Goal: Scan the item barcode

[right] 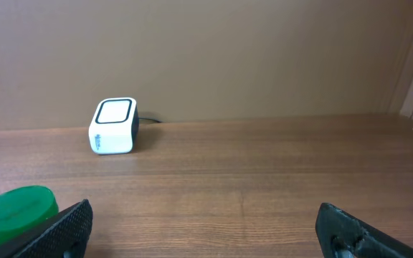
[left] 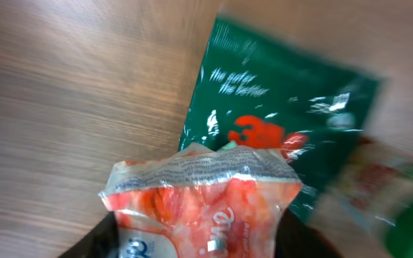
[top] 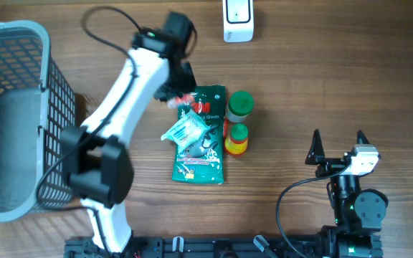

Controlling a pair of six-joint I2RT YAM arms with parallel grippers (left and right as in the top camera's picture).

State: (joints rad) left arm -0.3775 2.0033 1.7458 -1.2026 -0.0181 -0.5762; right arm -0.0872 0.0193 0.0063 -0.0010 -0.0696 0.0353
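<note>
The left gripper (top: 176,92) is clamped on an orange-and-white plastic packet (left: 203,201), just above center frame overhead, at the top edge of a green gloves pouch (top: 208,156). A small clear packet (top: 187,132) lies on that pouch. A green-lidded jar (top: 240,104) and a yellow bottle (top: 236,140) sit tight against its right side. The white barcode scanner (top: 237,20) is at top center, well apart. A grey basket (top: 45,86) fills the left edge. The right gripper (top: 338,145) is at lower right, jaws wide apart, holding nothing.
</note>
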